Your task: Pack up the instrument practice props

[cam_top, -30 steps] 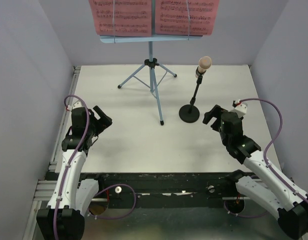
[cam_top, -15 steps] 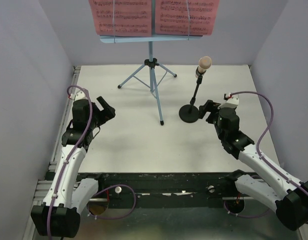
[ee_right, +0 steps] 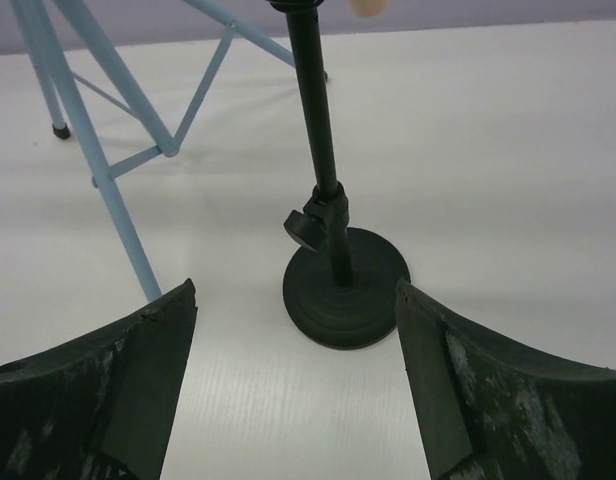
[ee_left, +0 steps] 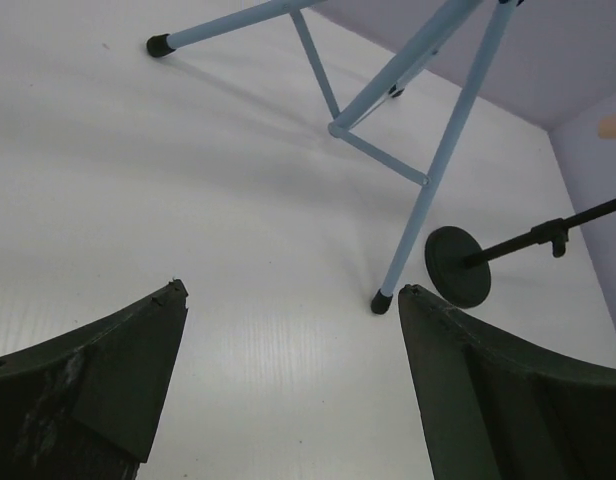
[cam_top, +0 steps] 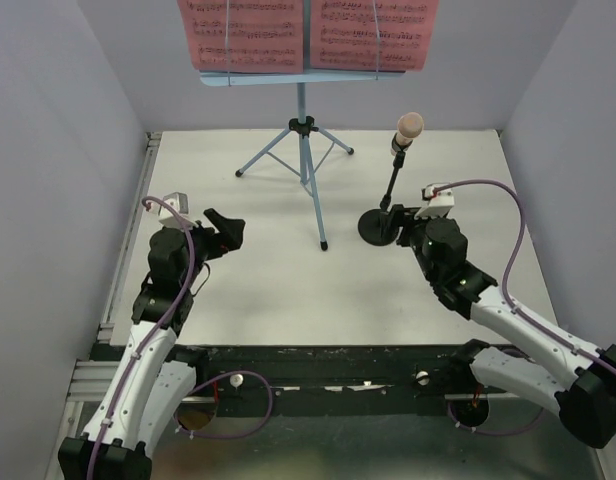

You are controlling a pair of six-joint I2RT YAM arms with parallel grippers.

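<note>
The light-blue music stand (cam_top: 304, 150) stands upright at the back of the tabletop (cam_top: 288, 285), its pole vertical, with two pink sheet-music pages (cam_top: 243, 35) facing the arms. To its right the black mic stand (cam_top: 379, 227) is also upright, the microphone (cam_top: 409, 127) pointing up. The left hand (cam_top: 228, 228) gapes empty, well apart from the stand; the right hand (cam_top: 401, 222), jaws wide, is just beside the round base, gripping nothing.

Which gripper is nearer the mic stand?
Right. The right gripper sits open just right of the mic stand, whose base lies ahead between its fingers. The left gripper is across the table, left of the music stand.
</note>
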